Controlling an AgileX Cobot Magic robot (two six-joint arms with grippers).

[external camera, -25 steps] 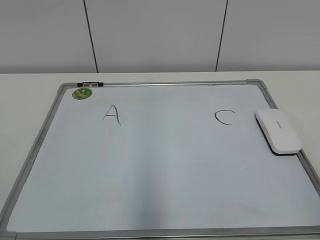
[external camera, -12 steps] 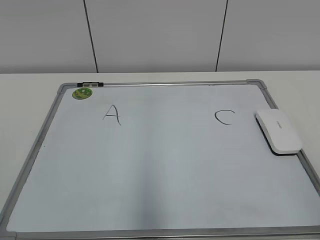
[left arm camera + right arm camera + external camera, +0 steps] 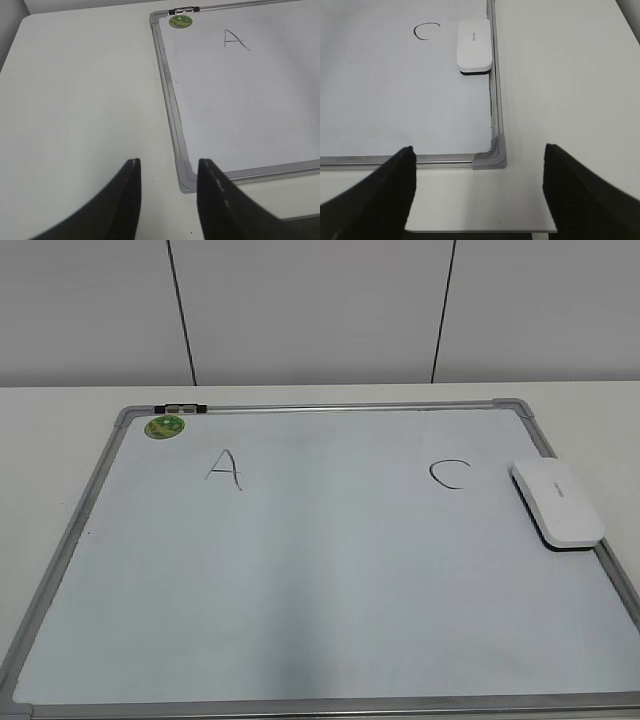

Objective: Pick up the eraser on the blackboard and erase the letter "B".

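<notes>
The blackboard (image 3: pixel 320 570) is a white board with a silver-grey frame, lying flat on the table. The white eraser (image 3: pixel 557 502) rests at its right edge, next to a black "C" (image 3: pixel 449 474); it also shows in the right wrist view (image 3: pixel 475 46). A black "A" (image 3: pixel 224 469) is at the upper left. No letter "B" shows between them. My left gripper (image 3: pixel 167 167) is open and empty above the board's near left corner. My right gripper (image 3: pixel 479 152) is open wide and empty above the near right corner. Neither gripper shows in the exterior view.
A round green sticker (image 3: pixel 165 426) sits at the board's far left corner, beside a small black and silver clip (image 3: pixel 180 408) on the frame. The white table (image 3: pixel 80 90) lies around the board. Its near edge (image 3: pixel 480 231) shows below my right gripper.
</notes>
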